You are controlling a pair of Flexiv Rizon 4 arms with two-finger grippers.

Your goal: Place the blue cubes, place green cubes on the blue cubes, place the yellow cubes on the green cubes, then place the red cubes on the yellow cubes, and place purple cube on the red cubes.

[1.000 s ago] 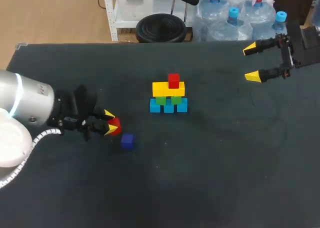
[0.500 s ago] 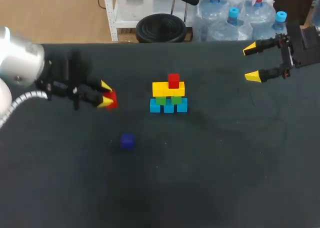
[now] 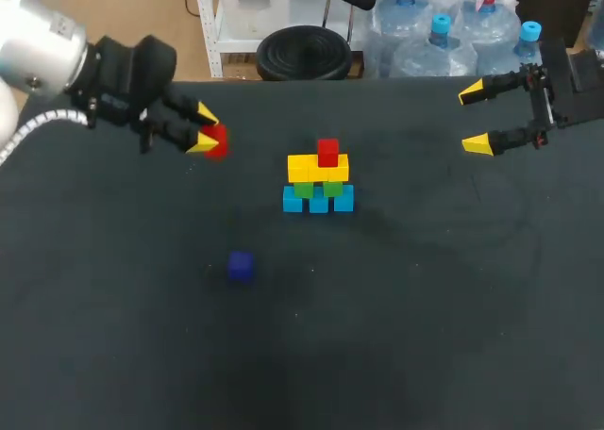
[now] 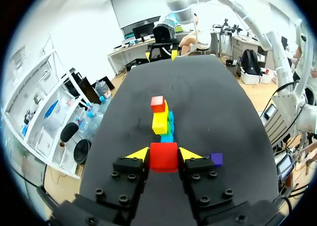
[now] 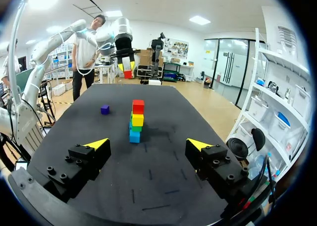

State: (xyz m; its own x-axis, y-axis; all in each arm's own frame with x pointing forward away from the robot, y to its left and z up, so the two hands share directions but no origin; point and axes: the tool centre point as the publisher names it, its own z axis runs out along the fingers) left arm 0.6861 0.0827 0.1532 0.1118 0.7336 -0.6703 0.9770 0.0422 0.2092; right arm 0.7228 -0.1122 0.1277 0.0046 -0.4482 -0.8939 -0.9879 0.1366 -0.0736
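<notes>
Left fingers (image 3: 203,144): clamped on red cube (image 3: 217,142), apparently raised off worktop (image 3: 425,336). Right fingers (image 3: 477,144): spread wide. Cube stack (image 3: 318,175): mid-worktop. Purple cube (image 3: 241,266): loose, apart

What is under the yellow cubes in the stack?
Two green cubes show beneath the yellow cubes, resting on blue cubes. Their tops are covered, so any cube behind them cannot be seen.

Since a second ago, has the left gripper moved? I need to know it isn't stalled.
Yes. Shut on the red cube, the left gripper went from beside the purple cube toward the table's far edge, left of the stack.
</notes>
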